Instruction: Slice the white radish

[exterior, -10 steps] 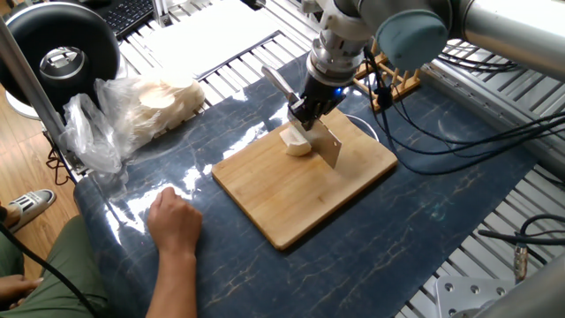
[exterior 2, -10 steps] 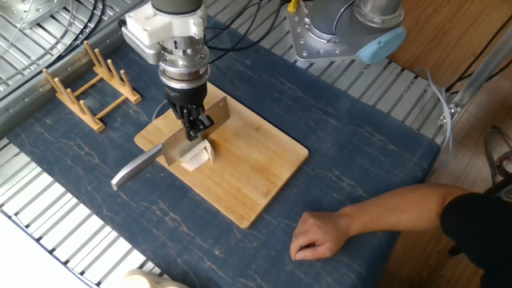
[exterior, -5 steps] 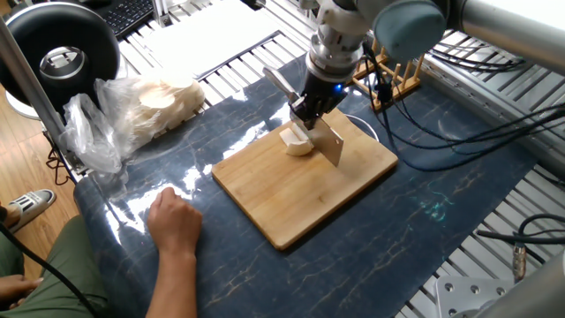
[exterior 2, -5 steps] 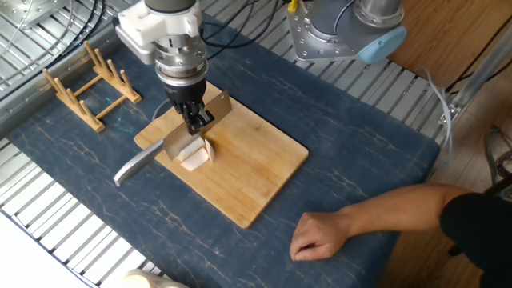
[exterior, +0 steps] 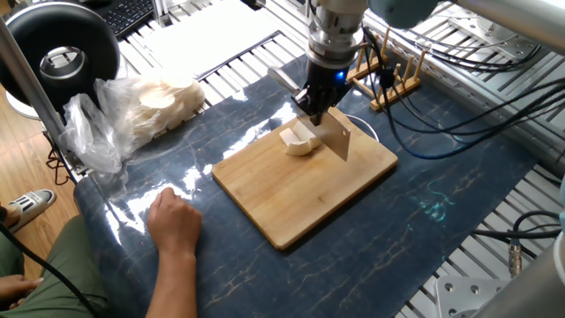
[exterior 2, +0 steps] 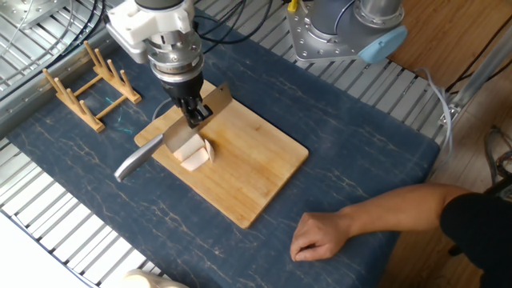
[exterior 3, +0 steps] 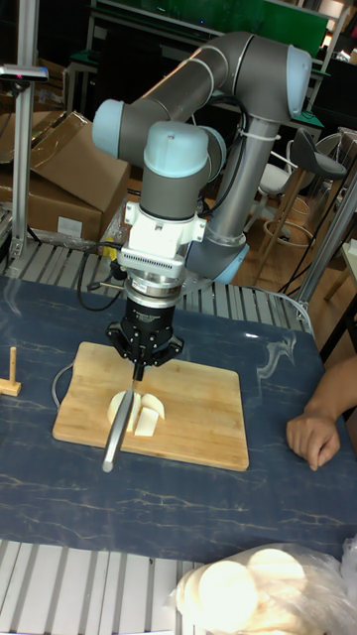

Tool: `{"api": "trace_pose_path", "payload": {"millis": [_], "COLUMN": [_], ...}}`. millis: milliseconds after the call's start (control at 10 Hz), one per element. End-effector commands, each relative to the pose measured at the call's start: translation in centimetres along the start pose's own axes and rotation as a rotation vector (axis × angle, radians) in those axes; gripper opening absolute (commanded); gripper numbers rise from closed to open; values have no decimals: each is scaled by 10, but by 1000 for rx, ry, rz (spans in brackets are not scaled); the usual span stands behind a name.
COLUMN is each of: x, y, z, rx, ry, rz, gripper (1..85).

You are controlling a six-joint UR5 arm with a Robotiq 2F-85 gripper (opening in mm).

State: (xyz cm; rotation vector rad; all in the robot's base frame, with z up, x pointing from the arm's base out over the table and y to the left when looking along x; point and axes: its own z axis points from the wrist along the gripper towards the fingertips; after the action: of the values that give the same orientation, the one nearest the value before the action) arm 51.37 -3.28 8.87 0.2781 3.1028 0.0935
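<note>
Cream-white, smooth flesh: the white radish (exterior 2: 194, 152) sits on the bamboo cutting board (exterior 2: 256, 180), left-centre of the other fixed view, just under the knife (exterior 2: 172, 136). It looks already split; in the tall fixed view two or three upright wedge pieces (exterior 3: 139, 412) stand touching each other at the board's left part, cut faces pale and flat. The exact piece count is hard to tell, since the blade covers part of it.

Handling, as a judgement: firm and crisp, light, wet cut faces probably slippery on the board, and small pieces may tip or slide under blade pressure. Best pressed straight down from the top; if held, take it by the flat sides away from the cut line.

The gripper (exterior 2: 194, 116) has its jaws clamped narrow on the knife's spine near the handle end, blade edge down, over the radish. In one fixed view the blade (exterior: 337, 140) hangs just right of the radish (exterior: 298, 141), upper centre of frame.

A person's hand (exterior: 175, 221) rests on the dark blue mat (exterior: 441, 203) at lower left, well apart from the board. A wooden rack (exterior 2: 84, 84) stands at upper left of the other fixed view.
</note>
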Motion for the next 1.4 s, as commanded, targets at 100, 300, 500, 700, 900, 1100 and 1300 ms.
{"api": "trace_pose_path", "payload": {"millis": [100,300,500,700,900,1100,1300], "x": [-3,-10,-11,-12,-14,-14,-15], "y": [-8,-9,-7,-6,-6,-6,-5], "z": [-9,-4,-2,1,4,5,5], "rx": [31,26,18,8,6,8,6], "ry": [16,-17,-22,-36,-46,-51,-53], "rz": [-11,-11,-7,-7,-7,-5,1], "gripper": [10,10,10,10,10,10,10]}}
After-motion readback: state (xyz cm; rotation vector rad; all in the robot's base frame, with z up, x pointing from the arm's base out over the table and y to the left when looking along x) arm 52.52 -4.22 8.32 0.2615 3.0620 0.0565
